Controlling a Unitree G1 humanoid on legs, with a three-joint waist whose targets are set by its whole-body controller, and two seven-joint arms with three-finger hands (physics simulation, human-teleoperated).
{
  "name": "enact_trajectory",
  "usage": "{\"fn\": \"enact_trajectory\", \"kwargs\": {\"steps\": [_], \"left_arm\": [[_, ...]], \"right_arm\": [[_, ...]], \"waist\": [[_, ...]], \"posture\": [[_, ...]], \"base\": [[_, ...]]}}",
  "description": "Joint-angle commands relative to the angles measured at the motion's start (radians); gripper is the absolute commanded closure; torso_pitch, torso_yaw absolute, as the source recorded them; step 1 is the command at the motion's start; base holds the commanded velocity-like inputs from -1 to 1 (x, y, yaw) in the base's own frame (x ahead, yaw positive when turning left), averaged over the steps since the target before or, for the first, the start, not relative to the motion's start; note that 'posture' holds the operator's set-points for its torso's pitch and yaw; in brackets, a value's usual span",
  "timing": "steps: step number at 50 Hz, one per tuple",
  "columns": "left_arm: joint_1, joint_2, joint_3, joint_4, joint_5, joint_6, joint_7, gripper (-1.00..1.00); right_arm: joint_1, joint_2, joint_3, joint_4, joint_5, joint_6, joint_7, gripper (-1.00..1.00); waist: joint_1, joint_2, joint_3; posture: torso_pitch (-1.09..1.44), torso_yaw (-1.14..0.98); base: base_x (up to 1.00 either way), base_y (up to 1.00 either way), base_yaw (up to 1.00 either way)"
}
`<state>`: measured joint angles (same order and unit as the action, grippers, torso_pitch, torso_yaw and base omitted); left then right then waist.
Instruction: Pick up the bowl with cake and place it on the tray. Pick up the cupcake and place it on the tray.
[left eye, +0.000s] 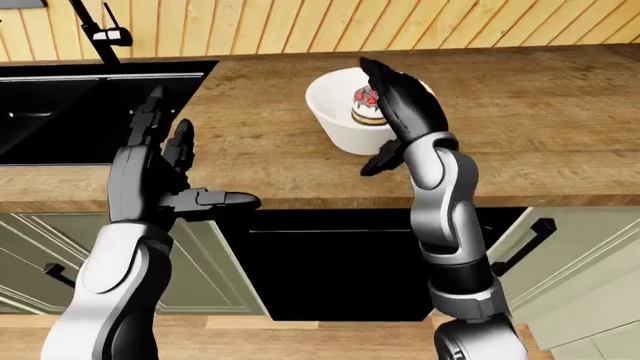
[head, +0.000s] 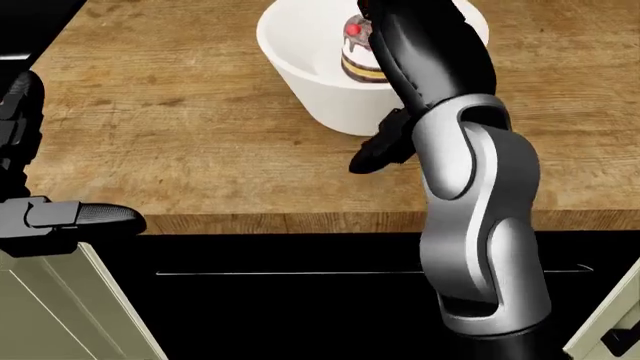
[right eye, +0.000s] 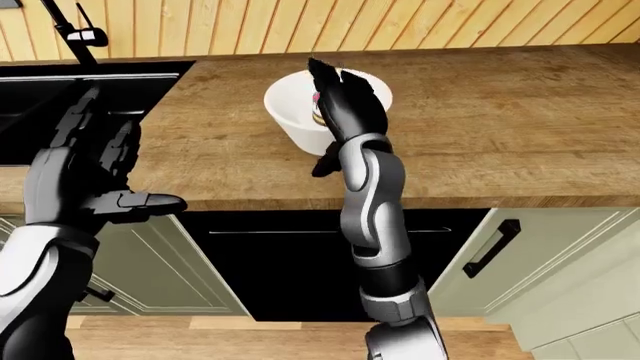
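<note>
Black fingers (left eye: 385, 82) of the right hand (left eye: 402, 105) stretch apart over the white bowl (left eye: 335, 112), thumb under its near wall (no grip). Inside sits the cake (head: 355, 56). Left of the bowl, the left hand (left eye: 160, 169) hangs splayed above the wooden counter (left eye: 540, 127) edge.

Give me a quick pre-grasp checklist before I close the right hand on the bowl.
1. Bowl upright on counter: ok.
2. Cake inside the bowl: ok.
3. Right hand at the bowl, fingers open: ok.
4. Thumb contact with the bowl wall: cannot tell.
5. Left hand open, clear of the bowl: ok.
6. Tray and cupcake in view: not ok, neither shows.
</note>
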<state>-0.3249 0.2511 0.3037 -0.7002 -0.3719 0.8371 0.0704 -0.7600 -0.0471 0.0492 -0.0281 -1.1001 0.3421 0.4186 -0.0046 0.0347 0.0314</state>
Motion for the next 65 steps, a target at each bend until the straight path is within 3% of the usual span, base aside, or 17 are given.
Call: {"fn": "enact_trajectory", "kwargs": {"steps": [1,8,12,13,14,15,27,30,31,43,44,45,47,65], "left_arm": [[-0.022,0.009,0.012,-0.042,-0.007,-0.024,0.001,-1.00],[-0.023,0.010,0.014,-0.037,-0.014,-0.024,0.003,-1.00],[-0.021,0.009,0.010,-0.010,-0.012,-0.051,-0.005,-1.00],[-0.020,0.009,0.010,-0.005,-0.012,-0.055,-0.006,-1.00],[-0.019,0.009,0.010,-0.004,-0.013,-0.058,-0.007,-1.00],[-0.019,0.009,0.011,-0.007,-0.016,-0.054,-0.005,-1.00],[-0.010,0.014,0.021,-0.022,-0.035,-0.046,0.002,-1.00],[-0.010,0.014,0.021,-0.020,-0.036,-0.048,0.002,-1.00],[-0.010,0.015,0.023,-0.019,-0.037,-0.048,0.002,-1.00],[-0.009,0.019,0.027,-0.011,-0.043,-0.055,0.003,-1.00],[-0.009,0.019,0.026,-0.011,-0.043,-0.055,0.004,-1.00],[-0.010,0.018,0.028,-0.013,-0.048,-0.051,0.005,-1.00],[-0.007,0.019,0.030,-0.018,-0.052,-0.048,0.006,-1.00],[-0.024,0.027,0.031,-0.039,-0.066,-0.016,0.022,-1.00]], "right_arm": [[-0.036,-0.010,-0.008,-0.005,0.001,-0.020,-0.042,-0.56],[-0.044,-0.029,-0.015,0.085,-0.008,-0.003,-0.104,-0.35],[-0.020,-0.036,-0.005,0.164,-0.020,-0.038,-0.148,-0.33],[-0.019,-0.036,-0.005,0.172,-0.023,-0.040,-0.150,-0.29],[-0.016,-0.037,-0.001,0.184,-0.030,-0.047,-0.154,0.04],[-0.014,-0.037,0.002,0.194,-0.037,-0.053,-0.156,0.09],[0.044,-0.007,0.032,0.259,-0.121,-0.146,-0.155,0.24],[0.061,0.007,0.046,0.284,-0.139,-0.166,-0.156,0.62],[0.065,0.010,0.048,0.289,-0.146,-0.169,-0.154,0.67],[0.106,0.031,0.062,0.371,-0.199,-0.192,-0.167,0.66],[0.103,0.030,0.061,0.380,-0.198,-0.194,-0.173,0.73],[0.101,0.029,0.060,0.383,-0.199,-0.194,-0.175,0.98],[0.099,0.024,0.055,0.370,-0.196,-0.192,-0.165,1.00],[0.070,-0.034,-0.027,-0.084,-0.125,-0.070,0.099,1.00]], "waist": [[0.000,0.003,-0.025],[0.001,0.000,-0.028],[0.004,-0.001,-0.027],[0.004,-0.001,-0.028],[0.003,-0.002,-0.029],[0.003,-0.002,-0.031],[0.005,-0.006,-0.038],[0.005,-0.006,-0.040],[0.004,-0.006,-0.040],[0.002,-0.004,-0.050],[0.001,-0.004,-0.050],[0.002,-0.004,-0.050],[0.002,-0.004,-0.051],[0.010,-0.010,-0.043]], "posture": [[0.00,0.00],[0.00,0.00],[0.00,0.00],[0.00,0.00],[0.00,0.00],[0.00,0.00],[0.00,0.00],[0.00,0.00],[0.00,0.00],[0.00,0.00],[0.00,0.00],[0.00,0.00],[0.00,0.00],[0.00,0.00]], "base": [[0.00,0.00,0.00],[0.00,0.00,0.00],[0.00,0.00,0.00],[0.00,0.00,0.00],[0.00,0.00,0.00],[0.00,0.00,0.00],[0.00,0.00,0.00],[0.00,0.00,0.00],[0.00,0.00,0.00],[0.00,0.00,0.00],[0.00,0.00,0.00],[0.00,0.00,0.00],[0.00,0.00,0.00],[0.00,0.00,0.00]]}}
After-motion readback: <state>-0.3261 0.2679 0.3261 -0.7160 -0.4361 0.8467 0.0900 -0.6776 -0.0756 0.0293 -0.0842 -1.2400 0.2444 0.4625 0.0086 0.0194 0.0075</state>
